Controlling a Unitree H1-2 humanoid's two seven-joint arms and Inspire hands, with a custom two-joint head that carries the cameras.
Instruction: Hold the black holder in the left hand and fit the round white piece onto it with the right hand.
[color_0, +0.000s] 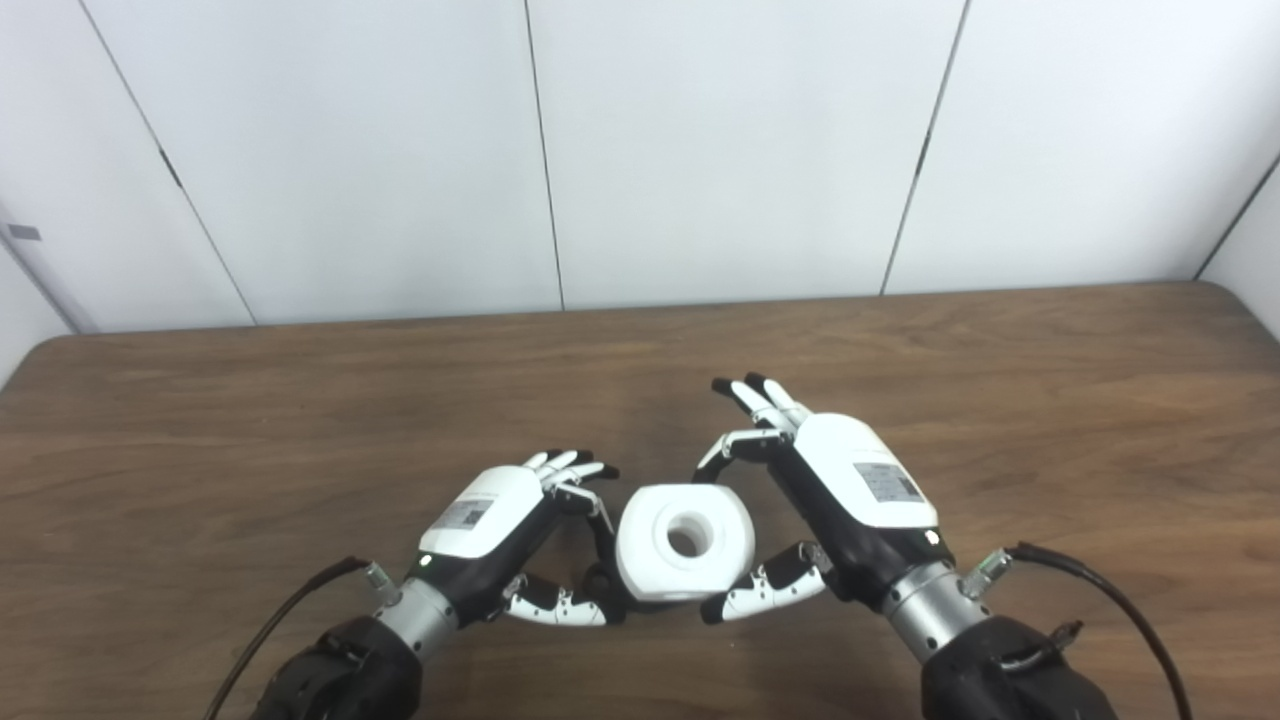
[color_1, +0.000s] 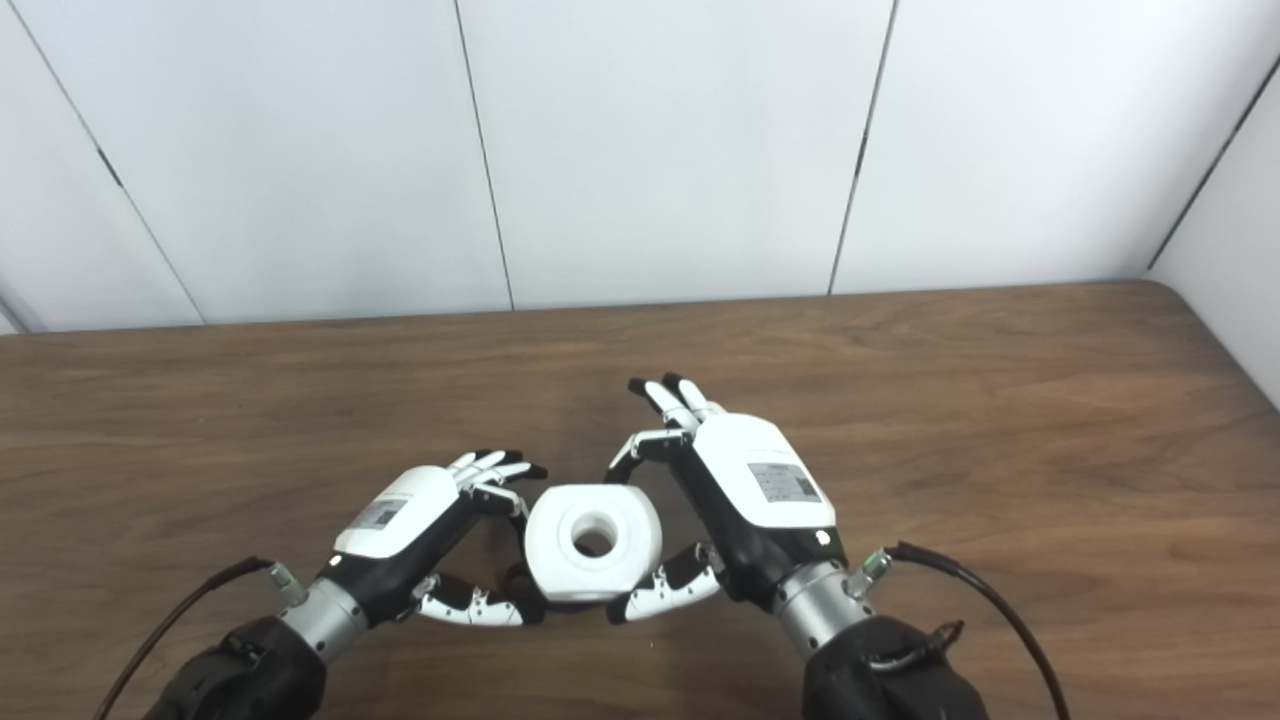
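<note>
Round white piece (color_0: 684, 541) pinched in right hand (color_0: 835, 500), left hand (color_0: 505, 545) alongside.

A brown wooden table (color_0: 300, 430) with a visible grain is filling the lower part of both views, its far edge running along the wall and its far corners showing as rounded. Behind it, a white panelled wall (color_0: 720, 140) is standing, divided by thin dark seams (color_0: 543, 150) that are slanting slightly. At the far right, a side wall (color_1: 1230, 250) is meeting the back wall at a corner. A small grey fitting (color_0: 24, 232) is sitting on the wall at the far left.
</note>
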